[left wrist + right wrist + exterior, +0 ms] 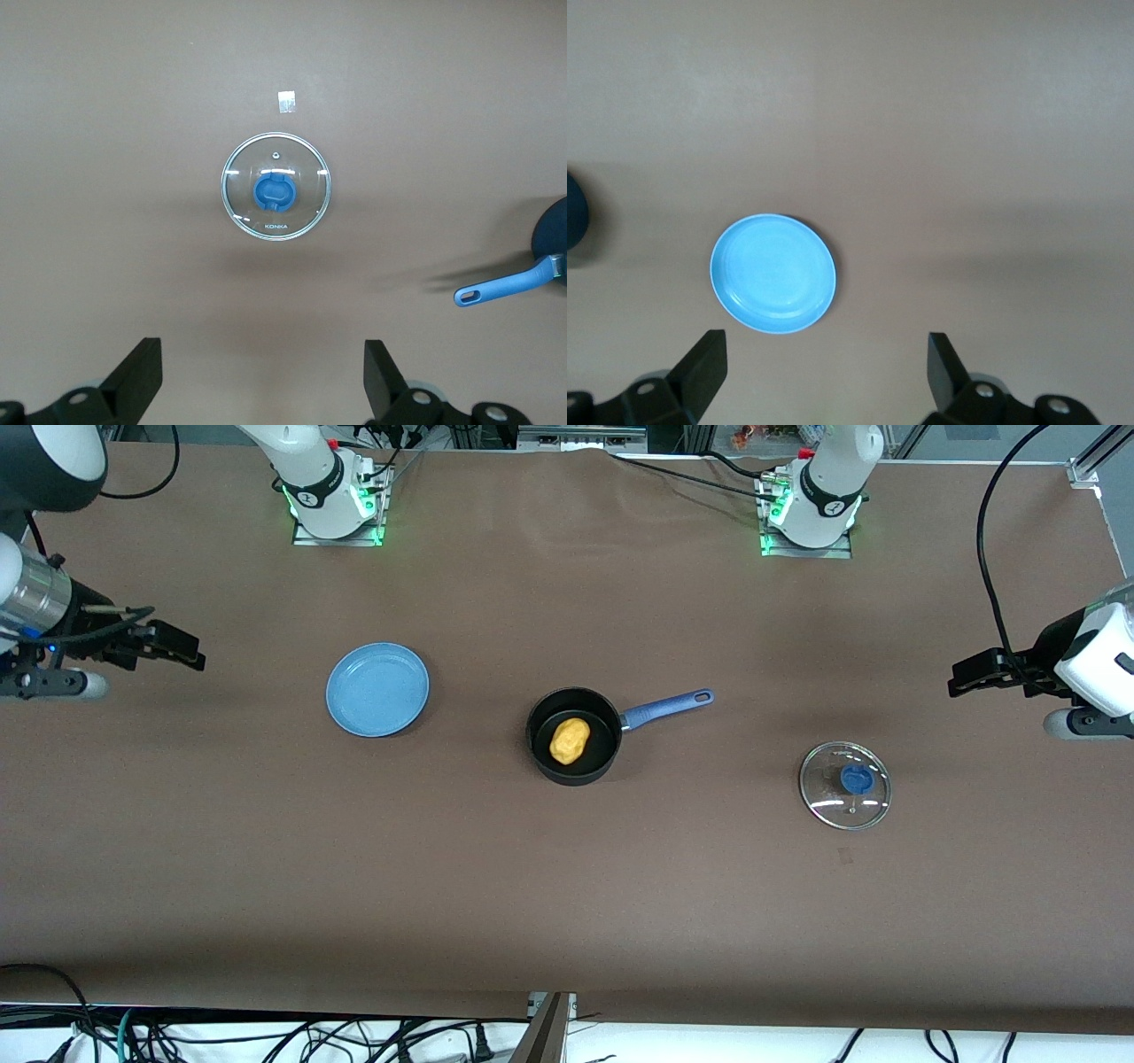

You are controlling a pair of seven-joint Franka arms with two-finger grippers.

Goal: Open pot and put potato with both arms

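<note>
Near the middle of the worktop (567, 921) stands the pot (574, 735), black, w/ no lid on it. Its blue handle (669, 707) points toward the left arm's end of the worktop and a bit away from the front camera. The potato (569, 741) lies inside the pot, on the bottom, approx. in the centre.

The glass lid (845, 785) w/ a blue knob lies flat on the worktop, well apart from the pot, toward the left arm's end and a little nearer to the front camera than the pot. A light-blue plate (377, 689) rests toward the right arm's end, apart from the pot and slightly farther from the front camera.

Left claw (961, 676) hangs over the left arm's end of the worktop; it is released, fingers (142, 372) spread wide, nothing between them. Right claw (190, 653) hangs over the right arm's end, also released, fingers (704, 367) wide apart and holding nothing. Both arms are at the sides, well away from pot, lid and plate.
</note>
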